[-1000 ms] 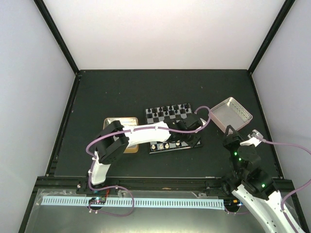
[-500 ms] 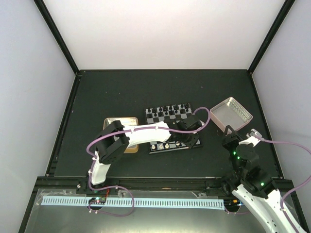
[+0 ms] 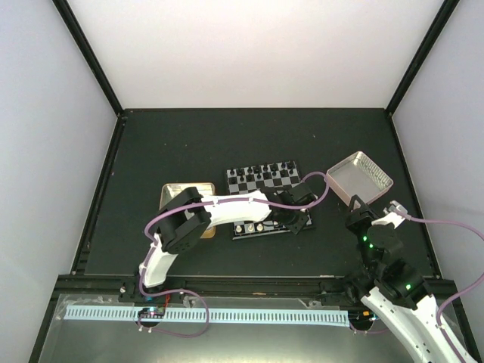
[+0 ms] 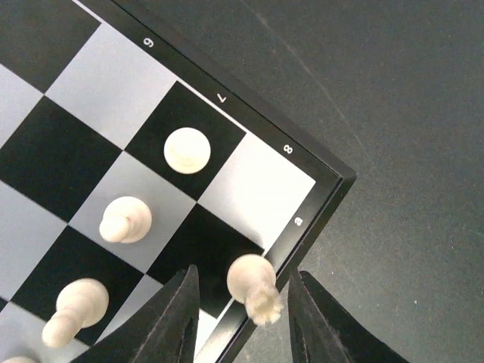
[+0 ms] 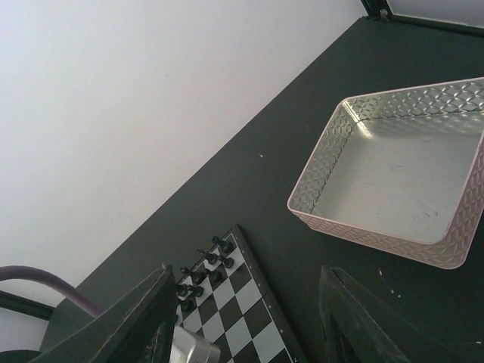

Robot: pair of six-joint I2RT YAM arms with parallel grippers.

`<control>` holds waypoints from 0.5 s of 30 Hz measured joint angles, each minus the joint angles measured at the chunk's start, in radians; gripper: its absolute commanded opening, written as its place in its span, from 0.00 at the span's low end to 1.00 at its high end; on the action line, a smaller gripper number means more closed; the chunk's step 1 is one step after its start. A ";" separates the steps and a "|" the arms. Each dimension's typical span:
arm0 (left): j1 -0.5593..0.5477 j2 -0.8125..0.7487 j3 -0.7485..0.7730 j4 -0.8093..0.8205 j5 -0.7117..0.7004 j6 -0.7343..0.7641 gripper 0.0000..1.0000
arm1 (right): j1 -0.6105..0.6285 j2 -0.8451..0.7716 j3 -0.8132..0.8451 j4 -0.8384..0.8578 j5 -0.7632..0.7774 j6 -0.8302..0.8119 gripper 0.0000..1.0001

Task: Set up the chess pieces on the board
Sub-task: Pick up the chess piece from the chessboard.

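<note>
Black-and-white checkered board [image 4: 98, 76], cream and black chess pieces [image 4: 187, 150], pink-sided tray [image 5: 446, 253], gold-rimmed tin [image 3: 181, 187]

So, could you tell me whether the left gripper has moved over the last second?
Yes, the left gripper pulled back toward the near edge of the chessboard.

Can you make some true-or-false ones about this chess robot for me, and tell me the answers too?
1. The pink-sided tray has nothing in it. True.
2. The right gripper is holding a black piece. False: it is open and holds nothing.
3. Black pieces stand along the far edge of the board. True.
4. The left gripper is shut tight. False: its fingers are apart, with a cream piece standing between them.
5. The gold tray sits to the right of the board. False: it sits to the left of the board.
</note>
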 measured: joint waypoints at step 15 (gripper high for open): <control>0.000 0.039 0.060 -0.024 -0.002 0.001 0.10 | 0.000 0.000 0.000 -0.001 0.002 0.000 0.53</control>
